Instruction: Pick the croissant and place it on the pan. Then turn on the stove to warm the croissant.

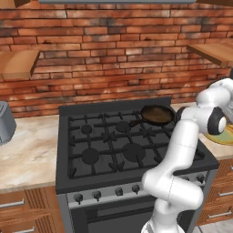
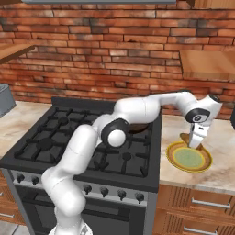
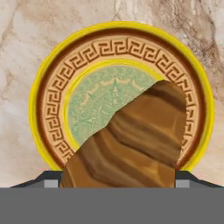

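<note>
My gripper (image 3: 116,179) is shut on the croissant (image 3: 135,135), a golden-brown layered pastry that stands up between the finger tips. It hangs just over the yellow-green round plate (image 3: 52,87) on the counter right of the stove. From the right base view, the gripper (image 2: 195,140) points down over the plate (image 2: 202,160), with the croissant (image 2: 186,137) at its tip. The pan (image 1: 157,114), dark with a brownish inside, sits on the back right burner of the black stove (image 1: 104,145). A row of knobs (image 1: 107,193) lines the silver front.
Marble counter (image 1: 27,150) runs on both sides of the range. A grey appliance (image 1: 4,123) stands at the far left. Wooden shelves (image 2: 206,62) jut from the brick wall above the counter. My own arm (image 2: 137,108) arches over the stove's right side.
</note>
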Motion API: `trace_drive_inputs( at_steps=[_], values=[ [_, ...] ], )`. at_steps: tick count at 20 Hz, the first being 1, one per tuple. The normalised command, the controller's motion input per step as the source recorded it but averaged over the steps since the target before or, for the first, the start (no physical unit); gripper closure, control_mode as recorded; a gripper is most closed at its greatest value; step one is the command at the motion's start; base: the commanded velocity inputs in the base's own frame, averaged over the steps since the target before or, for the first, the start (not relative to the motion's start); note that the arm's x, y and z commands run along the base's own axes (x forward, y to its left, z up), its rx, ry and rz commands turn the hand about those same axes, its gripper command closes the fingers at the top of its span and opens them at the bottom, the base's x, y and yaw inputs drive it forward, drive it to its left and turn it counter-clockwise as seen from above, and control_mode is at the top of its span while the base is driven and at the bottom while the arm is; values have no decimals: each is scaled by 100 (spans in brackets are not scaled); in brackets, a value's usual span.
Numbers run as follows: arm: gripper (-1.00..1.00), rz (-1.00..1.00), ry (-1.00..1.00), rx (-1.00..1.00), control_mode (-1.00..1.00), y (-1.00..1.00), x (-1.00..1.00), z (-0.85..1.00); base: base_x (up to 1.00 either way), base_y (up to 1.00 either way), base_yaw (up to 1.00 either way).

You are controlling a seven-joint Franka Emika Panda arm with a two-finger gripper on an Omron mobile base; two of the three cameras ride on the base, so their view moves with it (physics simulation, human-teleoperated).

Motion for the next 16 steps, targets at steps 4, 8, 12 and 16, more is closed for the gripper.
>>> trace_drive_inputs(
  at_steps=[4,8,12,16],
  values=[
    [100,1,-4,0,-100,36,-3,47,0,0,0],
    [100,3,-2,0,-100,59,0,33,0,0,0],
    [100,4,-2,-1,-100,73,0,19,0,0,0],
    [100,2,-3,-3,-100,76,-1,21,0,0,0]
  ],
)
